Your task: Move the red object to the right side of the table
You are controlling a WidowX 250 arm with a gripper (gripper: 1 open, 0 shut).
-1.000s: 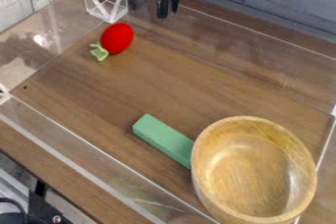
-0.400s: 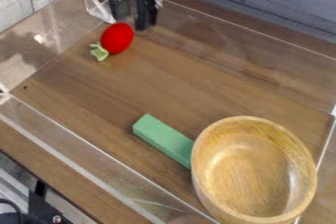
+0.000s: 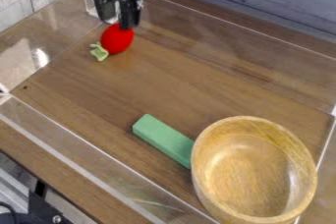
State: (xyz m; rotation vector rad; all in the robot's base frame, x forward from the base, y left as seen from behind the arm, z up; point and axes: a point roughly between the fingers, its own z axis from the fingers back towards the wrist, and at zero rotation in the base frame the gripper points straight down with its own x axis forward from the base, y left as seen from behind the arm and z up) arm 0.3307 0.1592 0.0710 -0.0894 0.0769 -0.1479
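Note:
The red object [image 3: 117, 39], a small red toy fruit with a green leafy stem at its left, lies on the dark wood-grain table [image 3: 197, 81] near the far left corner. My black gripper [image 3: 117, 16] hangs right over it, pointing down, open, fingertips just above the fruit's top and partly covering it. Nothing is between the fingers.
A flat green rectangular block [image 3: 163, 139] lies near the front middle. A large wooden bowl [image 3: 253, 176] fills the front right corner. Clear acrylic walls [image 3: 39, 31] ring the table's edges.
My gripper has moved left and down, from behind and to the right of the red fruit to directly above it. The fruit, block and bowl have stayed put.

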